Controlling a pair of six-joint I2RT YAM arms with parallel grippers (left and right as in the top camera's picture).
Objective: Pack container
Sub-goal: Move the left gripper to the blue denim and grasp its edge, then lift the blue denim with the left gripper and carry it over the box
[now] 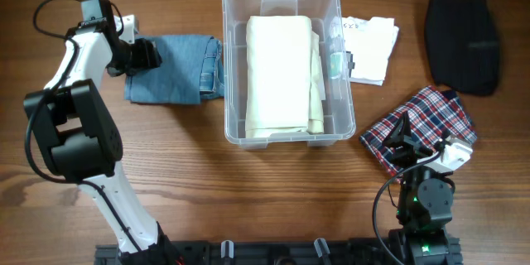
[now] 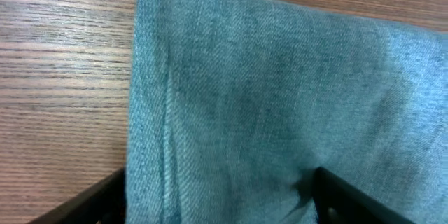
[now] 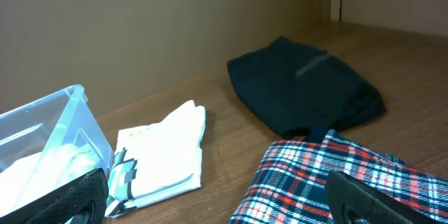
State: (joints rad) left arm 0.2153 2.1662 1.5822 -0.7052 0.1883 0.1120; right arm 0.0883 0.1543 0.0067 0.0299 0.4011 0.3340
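The clear plastic container [image 1: 281, 62] stands at the table's middle with a folded cream garment [image 1: 280, 74] inside; its corner shows in the right wrist view [image 3: 49, 133]. Folded blue jeans [image 1: 178, 68] lie to its left. My left gripper [image 1: 147, 53] is open over the jeans' left end, fingers straddling the denim [image 2: 280, 98]. My right gripper [image 1: 406, 142] is open and empty above the plaid cloth [image 1: 422, 128], which also shows in the right wrist view [image 3: 336, 182].
A folded white garment [image 1: 368, 45] lies right of the container, also in the right wrist view [image 3: 164, 150]. A black garment [image 1: 462, 43] lies at the far right, also in the right wrist view [image 3: 308, 91].
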